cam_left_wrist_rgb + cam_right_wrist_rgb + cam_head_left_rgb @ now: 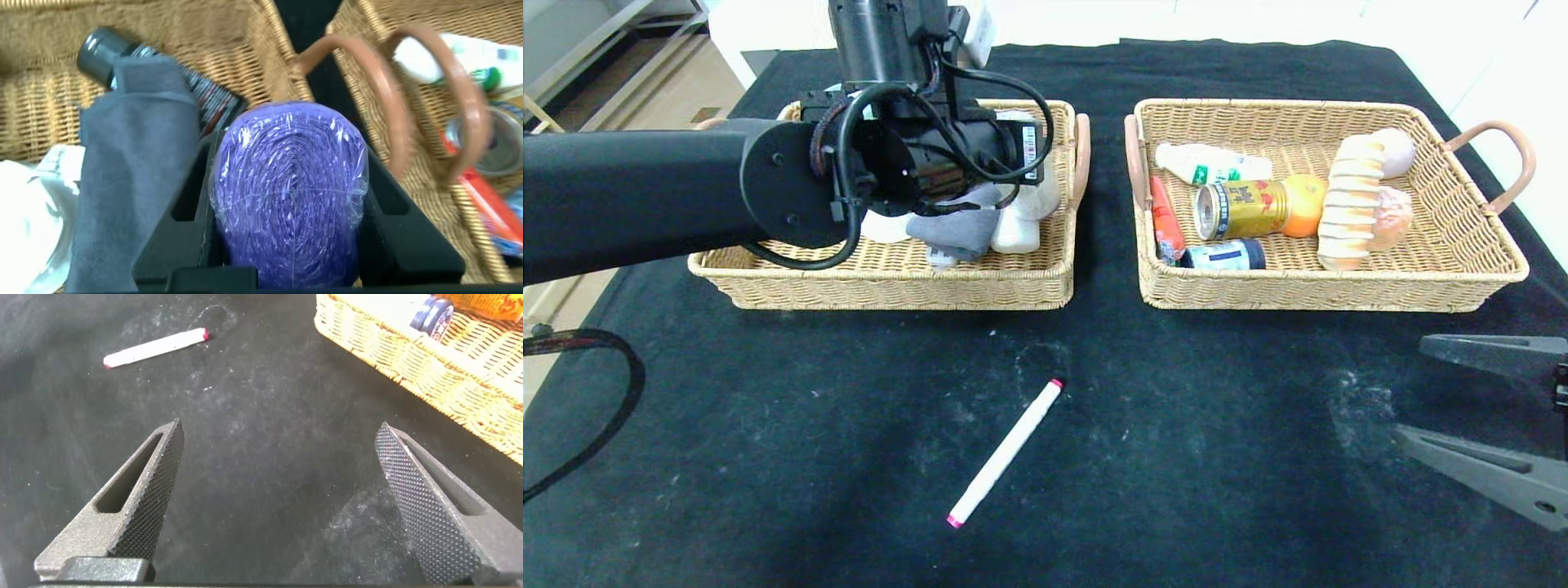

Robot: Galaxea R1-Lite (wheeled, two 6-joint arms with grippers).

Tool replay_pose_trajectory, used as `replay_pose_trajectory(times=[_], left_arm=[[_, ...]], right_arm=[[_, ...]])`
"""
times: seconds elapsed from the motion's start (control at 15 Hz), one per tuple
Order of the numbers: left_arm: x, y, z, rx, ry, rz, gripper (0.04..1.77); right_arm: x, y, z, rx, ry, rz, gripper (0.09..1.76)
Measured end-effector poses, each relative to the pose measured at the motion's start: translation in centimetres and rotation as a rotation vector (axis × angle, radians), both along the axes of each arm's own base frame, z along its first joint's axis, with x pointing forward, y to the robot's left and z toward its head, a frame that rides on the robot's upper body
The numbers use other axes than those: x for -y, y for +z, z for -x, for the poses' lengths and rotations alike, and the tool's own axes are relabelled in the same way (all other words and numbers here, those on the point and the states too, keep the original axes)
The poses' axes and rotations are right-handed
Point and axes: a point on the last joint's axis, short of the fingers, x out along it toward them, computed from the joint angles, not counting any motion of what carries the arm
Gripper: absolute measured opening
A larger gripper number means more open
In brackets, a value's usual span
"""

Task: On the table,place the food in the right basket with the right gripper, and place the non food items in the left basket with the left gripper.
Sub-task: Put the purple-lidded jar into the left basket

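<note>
Holding a purple roll (288,192) between the left gripper (286,212) fingers, pinched from both sides, hovering over the left basket (890,282). Not yet released, judging by the wrist view: roll sits above a grey cloth (131,163) and a dark tube (110,53) already lying in that basket. White items (1021,224) also in there, partly hidden under the arm.

Right gripper (286,498) parked low over the table (1217,457) at the near right, fingers spread wide, nothing between them.

Progress, as a judgement: nearly done. Food side looks finished, nothing edible left on the cloth. Remaining: drop the roll, then fetch the marker pen (1005,452), white with pink ends, lying alone on the table near centre, well in front of both baskets. Non-food, so a left-gripper job.

Right basket (1339,290) contents: white bottle (1213,163) at the far left, gold can (1241,209) on its side touching an orange (1305,204), red sausage pack (1165,222) along the left wall, small blue can (1225,256) at the front, stacked ring pastry (1352,204) leaning across, pale bun-like pieces (1392,216) beside it.
</note>
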Motion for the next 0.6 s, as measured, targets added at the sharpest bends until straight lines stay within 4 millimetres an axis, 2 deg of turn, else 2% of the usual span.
replay_pose_trajectory(times=[0.13, 0.33, 0.6], left_arm=[[-0.04, -0.30, -0.37, -0.005, 0.006, -0.001, 0.88], [-0.04, -0.43, -0.42, -0.010, 0.008, -0.008, 1.15], [0.02, -0.68, -0.44, -0.018, 0.014, -0.012, 1.38]], right_arm=[[0.00, -0.01, -0.01, 0.000, 0.000, 0.000, 1.71], [0.00, -0.04, 0.00, -0.002, 0.001, 0.000, 1.71], [-0.02, -0.07, 0.03, -0.003, 0.002, 0.000, 1.71]])
